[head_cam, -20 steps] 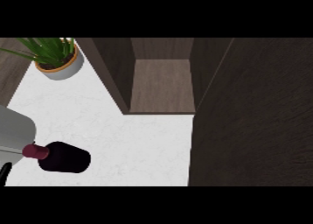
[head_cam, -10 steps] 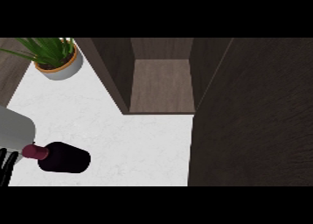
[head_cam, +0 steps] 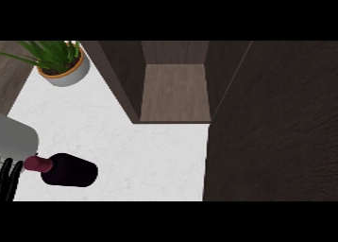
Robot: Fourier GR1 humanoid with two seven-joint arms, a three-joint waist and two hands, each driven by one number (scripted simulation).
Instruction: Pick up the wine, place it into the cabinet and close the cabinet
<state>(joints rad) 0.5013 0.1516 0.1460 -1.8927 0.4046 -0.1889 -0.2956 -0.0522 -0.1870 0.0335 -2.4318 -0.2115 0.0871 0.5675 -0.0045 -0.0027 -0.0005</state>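
Observation:
The wine bottle (head_cam: 69, 170) stands on the white counter at the lower left, seen from above: a dark body with a maroon cap (head_cam: 38, 163). Just left of it, at the view's edge, my left hand (head_cam: 4, 178) shows as straight black fingers, open and holding nothing, close to the cap. A grey object sits above the fingers. The cabinet (head_cam: 175, 92) stands open at the top middle, its wooden shelf bare. Its dark door (head_cam: 276, 123) fills the right side. My right hand is out of sight.
A potted green plant (head_cam: 60, 64) in a grey pot with an orange rim stands at the counter's far left corner. White counter top (head_cam: 144, 151) lies between the bottle and the cabinet.
The left hand's fingers have come a little further into view beside the bottle's cap. The bottle and the cabinet have not moved.

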